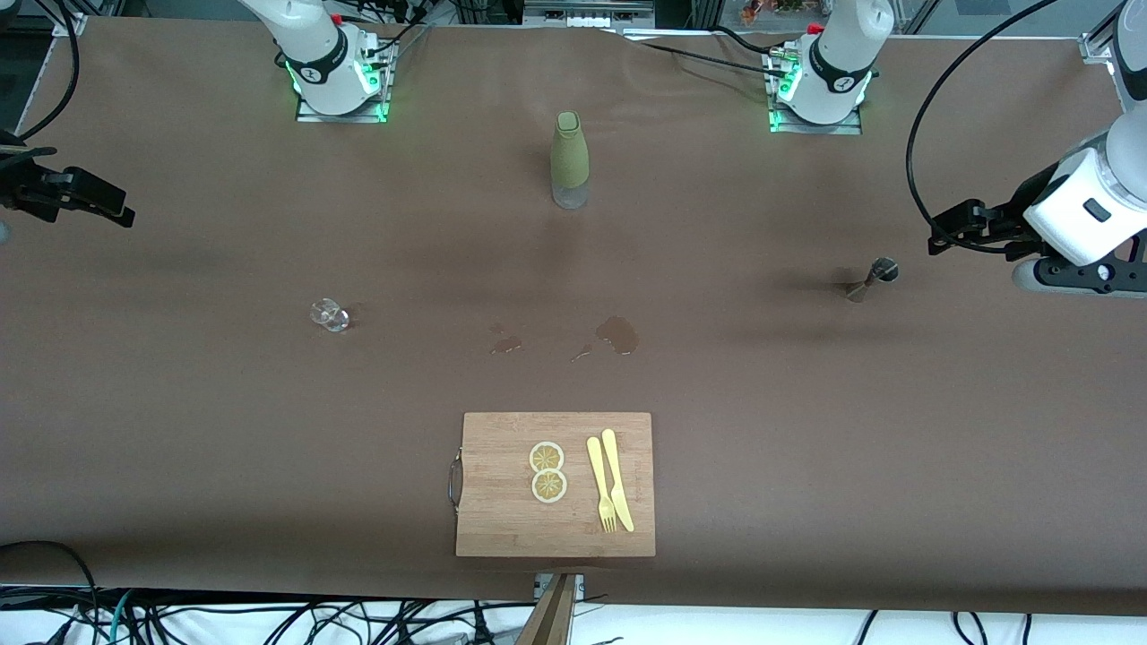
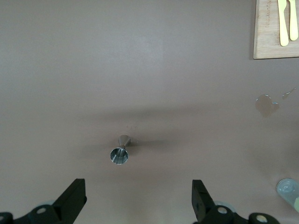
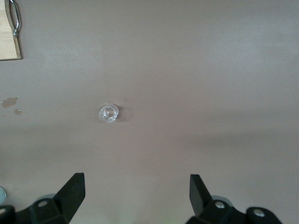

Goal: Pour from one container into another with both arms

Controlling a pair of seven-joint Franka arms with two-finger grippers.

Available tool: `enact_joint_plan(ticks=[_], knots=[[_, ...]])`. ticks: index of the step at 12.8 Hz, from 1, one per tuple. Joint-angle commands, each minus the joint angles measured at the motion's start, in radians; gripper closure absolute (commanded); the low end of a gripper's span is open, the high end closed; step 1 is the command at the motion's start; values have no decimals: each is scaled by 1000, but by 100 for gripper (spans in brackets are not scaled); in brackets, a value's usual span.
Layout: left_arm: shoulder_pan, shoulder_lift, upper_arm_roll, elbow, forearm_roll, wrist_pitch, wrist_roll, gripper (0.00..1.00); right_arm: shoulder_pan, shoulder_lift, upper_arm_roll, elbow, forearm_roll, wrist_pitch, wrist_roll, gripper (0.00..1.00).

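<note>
The tiny clear tumbler (image 1: 329, 314) stands on the brown table toward the right arm's end; the right wrist view shows it (image 3: 108, 113) from above. The silvery jigger (image 1: 871, 279) stands toward the left arm's end, its round rim up (image 2: 120, 153). My left gripper (image 1: 950, 228) hangs high over the table beside the jigger, open and empty (image 2: 138, 196). My right gripper (image 1: 99, 202) hangs high at the table's right-arm end, apart from the tumbler, open and empty too (image 3: 137, 191).
A tall olive-green bottle (image 1: 569, 159) stands mid-table near the arm bases. Wet puddles (image 1: 617, 334) lie between tumbler and jigger. Nearer the front camera, a wooden cutting board (image 1: 502, 502) carries two lemon slices (image 1: 547, 471) and a yellow fork and knife (image 1: 610, 491).
</note>
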Motion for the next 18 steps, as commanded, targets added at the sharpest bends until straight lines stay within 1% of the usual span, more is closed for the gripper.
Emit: enact_joint_plan(ticks=[1,5,9,10,12,14,15,16,18], knots=[[25,-20,13,-21,-16,6,79,0,-3,1,4,9,14,-6,3,1],[70,-20,14,-26,-17,0,185,0,-3,1,3,9,14,-6,3,1],[117,-20,57,-43,-22,0,515,0,-3,1,3,9,14,-6,3,1],[125,-20,75,-58,-49,1,567,0,-3,1,4,9,14,-6,3,1],[139,-20,155,-99,-158,1,670,0,-3,1,3,9,14,-6,5,1],[151,-19,223,-141,-244,1,864,0,-4,3,3,9,12,-9,2,1],[162,-19,235,-156,-273,1,944,0,-8,4,-2,8,12,-14,-3,1],[174,-19,253,-171,-302,0,1014,0,-14,16,-8,5,14,-14,-45,1],[180,-16,319,-230,-399,0,1174,0,-14,48,-37,3,14,-14,-319,1]])
